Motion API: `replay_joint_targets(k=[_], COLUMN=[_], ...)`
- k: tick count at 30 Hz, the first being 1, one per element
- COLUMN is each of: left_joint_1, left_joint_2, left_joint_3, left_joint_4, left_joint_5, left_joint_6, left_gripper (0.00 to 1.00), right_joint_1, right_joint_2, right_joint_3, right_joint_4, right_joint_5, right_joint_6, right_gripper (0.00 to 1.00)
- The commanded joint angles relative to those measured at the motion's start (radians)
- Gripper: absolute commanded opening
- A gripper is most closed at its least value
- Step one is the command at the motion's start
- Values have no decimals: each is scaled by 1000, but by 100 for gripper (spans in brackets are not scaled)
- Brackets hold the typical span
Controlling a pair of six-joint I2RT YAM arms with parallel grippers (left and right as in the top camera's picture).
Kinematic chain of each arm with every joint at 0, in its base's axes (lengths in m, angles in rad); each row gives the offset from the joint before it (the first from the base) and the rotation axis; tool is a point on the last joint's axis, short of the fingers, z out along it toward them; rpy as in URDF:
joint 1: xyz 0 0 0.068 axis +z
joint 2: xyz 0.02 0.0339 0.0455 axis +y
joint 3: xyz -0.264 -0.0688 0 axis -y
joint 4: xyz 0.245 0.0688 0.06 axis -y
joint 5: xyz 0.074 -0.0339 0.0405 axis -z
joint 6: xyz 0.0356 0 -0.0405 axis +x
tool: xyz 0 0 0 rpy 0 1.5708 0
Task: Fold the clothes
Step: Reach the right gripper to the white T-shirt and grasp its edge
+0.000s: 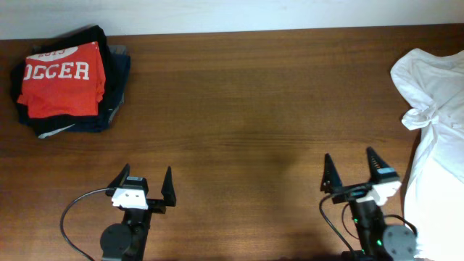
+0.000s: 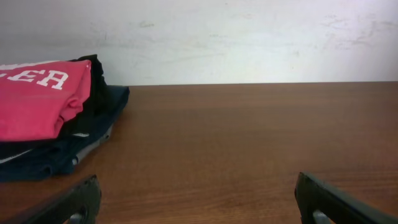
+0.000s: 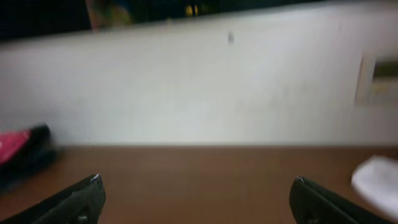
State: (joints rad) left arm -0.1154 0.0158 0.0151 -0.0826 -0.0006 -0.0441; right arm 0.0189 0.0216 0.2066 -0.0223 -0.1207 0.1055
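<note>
A stack of folded clothes (image 1: 67,85) lies at the far left, a red shirt with white letters on top; it also shows in the left wrist view (image 2: 43,99). A crumpled white garment (image 1: 435,123) lies unfolded along the right edge and shows in the right wrist view (image 3: 376,180). My left gripper (image 1: 147,177) is open and empty near the front left, over bare wood (image 2: 199,190). My right gripper (image 1: 349,165) is open and empty near the front right, just left of the white garment.
The brown wooden table (image 1: 246,109) ends at a white wall (image 1: 232,14) at the back. Black cables (image 1: 72,217) run beside the left arm base.
</note>
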Motion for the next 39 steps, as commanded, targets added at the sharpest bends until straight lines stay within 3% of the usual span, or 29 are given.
replay_joint_targets(k=[1, 4, 8, 11, 13, 17, 18, 19, 27, 39], left_joint_1=[0, 0, 0, 0, 0, 0, 0, 0, 0, 0], left_joint_2=[3, 3, 3, 3, 3, 3, 3, 3, 3, 3], left_joint_3=[-6, -6, -6, -6, -6, -6, -6, -6, -6, -6], left_joint_4=[-1, -1, -1, -1, -1, -1, -1, -1, -1, -1], left_joint_5=[3, 3, 3, 3, 3, 3, 3, 3, 3, 3], left_joint_6=[23, 23, 23, 23, 23, 23, 23, 23, 23, 23], left_gripper=[99, 99, 99, 99, 99, 99, 99, 99, 99, 99], right_joint_1=[-6, -7, -36, -166, -259, -455, -486, -505, -537, -536], right_joint_2=[116, 441, 1012, 1449, 1630, 1938, 1995, 2029, 2307, 2329], right_joint_3=[209, 550, 1137, 1553, 1687, 1718, 1718, 1718, 1718, 1710], right_joint_4=[2, -123, -482, -746, -822, -843, -846, -850, -830, -914], right_joint_5=[20, 28, 88, 76, 76, 80, 81, 80, 167, 293], right_joint_6=[8, 7, -4, -4, -4, -4, -3, 4, 27, 71], right_gripper=[98, 98, 98, 98, 98, 100, 10, 4, 4, 4])
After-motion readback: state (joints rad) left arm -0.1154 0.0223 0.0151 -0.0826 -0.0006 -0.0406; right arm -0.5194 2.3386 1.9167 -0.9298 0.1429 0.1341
